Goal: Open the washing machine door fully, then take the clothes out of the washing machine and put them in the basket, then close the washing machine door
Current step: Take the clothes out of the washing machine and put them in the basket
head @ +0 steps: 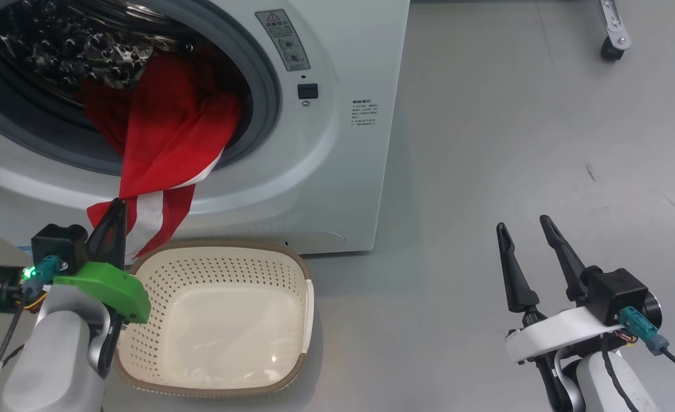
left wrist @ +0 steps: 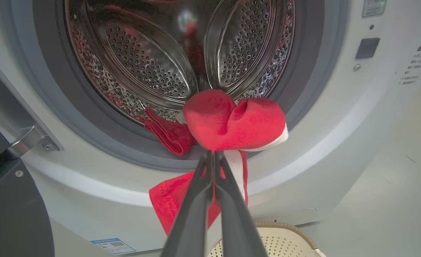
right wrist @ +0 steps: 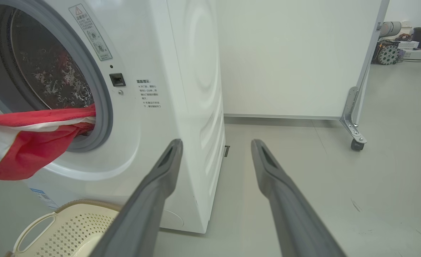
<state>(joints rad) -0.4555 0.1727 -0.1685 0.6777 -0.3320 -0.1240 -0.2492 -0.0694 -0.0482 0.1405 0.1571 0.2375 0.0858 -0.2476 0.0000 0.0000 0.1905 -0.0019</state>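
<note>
The washing machine (head: 337,171) stands with its round opening uncovered; the washing machine door (left wrist: 14,214) is swung out to the left, its black rim at the head view's left edge. Red clothes (head: 165,131) with white stripes hang out of the steel drum over the grey gasket. My left gripper (head: 115,212) is shut on their lower end, just above the basket's far left corner; in the left wrist view its tips (left wrist: 212,154) pinch the cloth (left wrist: 231,121). The cream basket (head: 217,320) sits on the floor before the machine, nothing in it. My right gripper (head: 523,226) stands open over bare floor.
A white wheeled partition (right wrist: 285,57) stands behind and right of the machine, its caster (head: 612,48) on the grey floor. Open floor spreads to the right of the machine. In the right wrist view my right gripper (right wrist: 215,142) points past the machine's corner.
</note>
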